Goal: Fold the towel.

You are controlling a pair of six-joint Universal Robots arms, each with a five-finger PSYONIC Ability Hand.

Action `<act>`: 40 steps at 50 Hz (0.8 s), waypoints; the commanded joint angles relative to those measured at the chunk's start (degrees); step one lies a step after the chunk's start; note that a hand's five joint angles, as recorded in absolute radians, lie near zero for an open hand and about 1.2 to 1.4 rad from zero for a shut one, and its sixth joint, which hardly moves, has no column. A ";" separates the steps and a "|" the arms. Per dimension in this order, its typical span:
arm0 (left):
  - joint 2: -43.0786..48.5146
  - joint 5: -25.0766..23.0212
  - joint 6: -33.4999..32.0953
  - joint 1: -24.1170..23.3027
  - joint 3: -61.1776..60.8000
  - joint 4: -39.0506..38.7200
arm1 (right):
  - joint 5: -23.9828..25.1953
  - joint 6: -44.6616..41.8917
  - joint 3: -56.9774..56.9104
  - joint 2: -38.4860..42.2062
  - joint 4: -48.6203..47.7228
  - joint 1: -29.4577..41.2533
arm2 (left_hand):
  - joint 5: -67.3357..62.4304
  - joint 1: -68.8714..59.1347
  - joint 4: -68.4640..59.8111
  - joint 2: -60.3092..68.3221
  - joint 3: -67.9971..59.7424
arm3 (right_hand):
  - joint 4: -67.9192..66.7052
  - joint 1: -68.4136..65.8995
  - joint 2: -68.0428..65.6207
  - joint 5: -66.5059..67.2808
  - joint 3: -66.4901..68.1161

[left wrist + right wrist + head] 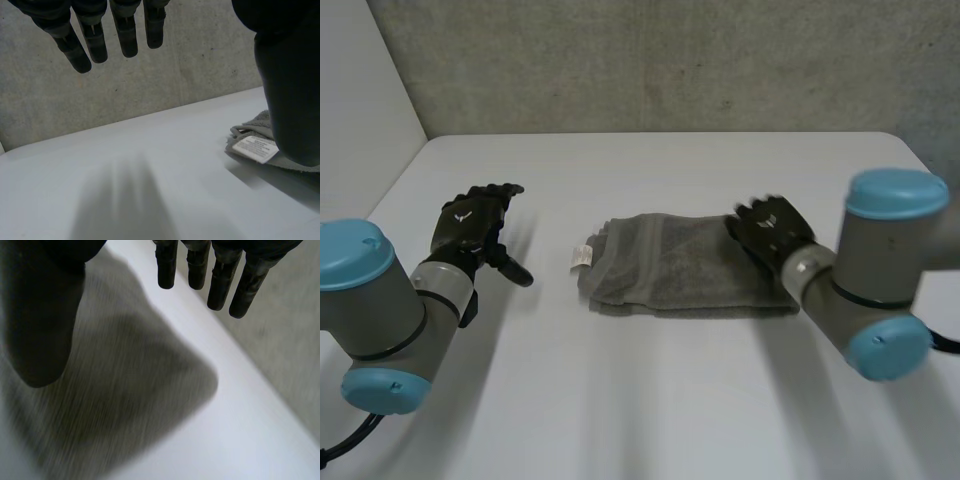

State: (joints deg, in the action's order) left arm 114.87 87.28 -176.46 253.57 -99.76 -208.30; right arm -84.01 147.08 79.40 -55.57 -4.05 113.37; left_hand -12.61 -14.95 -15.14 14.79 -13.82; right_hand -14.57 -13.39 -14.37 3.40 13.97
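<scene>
Left arm (380, 300) enters from the near left, its left hand (472, 225) raised palm-down with fingers (85, 45) extended, slightly spread, and thumb (290, 100) set well apart from them, nothing in its grasp. Right arm (880, 270) enters from the near right, angled inward; right hand (772, 232) likewise has straight fingers (220, 282) and a separated thumb (40, 325), grasping nothing.
</scene>
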 commanded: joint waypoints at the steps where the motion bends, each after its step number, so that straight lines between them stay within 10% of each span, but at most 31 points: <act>1: 0.35 0.00 -0.03 -0.53 0.00 0.00 | 1.57 -0.47 10.59 -0.60 -4.28 -6.31 | 12.40 4.74 4.93 -4.57 3.61 | -8.70 -9.89 -8.90 9.87 9.31; 8: 0.44 0.09 -0.03 -1.42 -0.09 0.08 | 1.13 -0.65 10.96 -1.56 -7.10 -7.20 | 12.40 4.74 4.93 -4.57 3.61 | -63.97 -65.16 -64.17 65.14 64.58; 22: -3.42 0.00 0.15 -2.73 0.79 0.08 | 2.18 0.05 -2.85 -3.85 -7.20 5.19 | 12.40 4.74 4.93 -4.57 3.61 | -65.43 -66.61 -65.63 66.60 66.03; 33: -5.18 0.26 0.06 -2.82 7.02 0.26 | 14.67 -0.65 -17.70 9.78 -1.31 17.32 | 11.72 4.06 4.26 -3.90 2.93 | -65.43 -66.61 -65.63 66.60 66.03; 35: -4.83 0.18 0.15 -2.82 7.64 0.26 | 11.96 -0.12 -18.66 10.04 0.01 17.06 | 11.72 4.06 4.26 -3.90 2.93 | -15.20 -16.38 -15.39 16.37 15.80; 40: -3.86 -0.53 0.24 -3.70 9.14 0.26 | 0.29 1.28 -17.88 8.90 0.53 16.27 | 11.05 3.39 3.58 -3.23 2.26 | 4.57 3.39 4.37 -3.40 -3.97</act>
State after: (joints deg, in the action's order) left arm 109.89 87.25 -176.34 250.67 -92.40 -208.07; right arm -72.65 146.91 60.93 -45.59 -4.67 130.75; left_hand -12.66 -14.94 -15.14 14.79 -13.82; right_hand -32.57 -28.36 -31.87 20.50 31.34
